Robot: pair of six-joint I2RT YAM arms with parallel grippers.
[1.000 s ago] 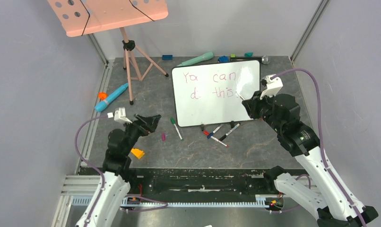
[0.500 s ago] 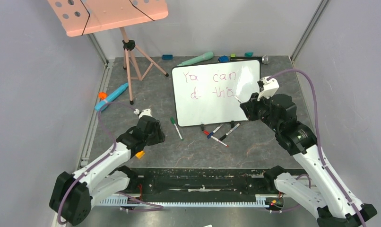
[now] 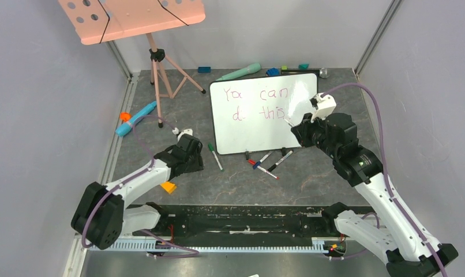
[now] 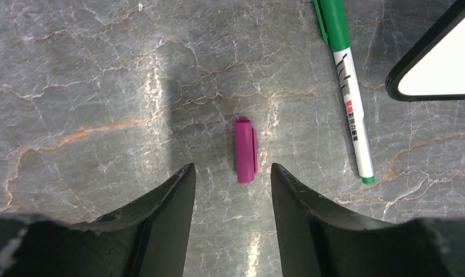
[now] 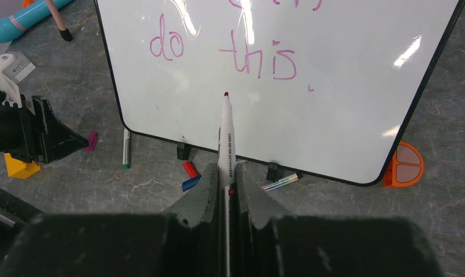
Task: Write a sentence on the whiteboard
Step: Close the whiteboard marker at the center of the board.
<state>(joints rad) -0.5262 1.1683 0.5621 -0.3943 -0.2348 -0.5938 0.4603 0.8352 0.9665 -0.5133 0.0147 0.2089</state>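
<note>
The whiteboard (image 3: 259, 130) stands on the grey table with the sentence (image 3: 256, 104) on it in magenta, in two lines. The right wrist view shows the words "do this" (image 5: 258, 57) on the whiteboard (image 5: 345, 104). My right gripper (image 5: 225, 167) is shut on a white marker (image 5: 225, 138), whose dark red tip hangs just below "this". From above, the right gripper (image 3: 296, 124) is in front of the board's right part. My left gripper (image 4: 232, 173) is open, low over a magenta cap (image 4: 245, 150). The cap's near end lies between the fingertips, touching neither.
A green marker (image 4: 348, 104) lies right of the cap, by the board's corner. Several markers (image 3: 267, 164) lie at the board's near edge. A pink perforated board on a tripod (image 3: 132, 17) stands back left. A teal tube (image 3: 137, 118), an orange wedge (image 3: 169, 187) and an orange disc (image 5: 404, 164) lie around.
The left arm has reached forward and down over the magenta cap, its jaws narrowing. The right gripper with the marker has drifted slightly down in front of the board.
</note>
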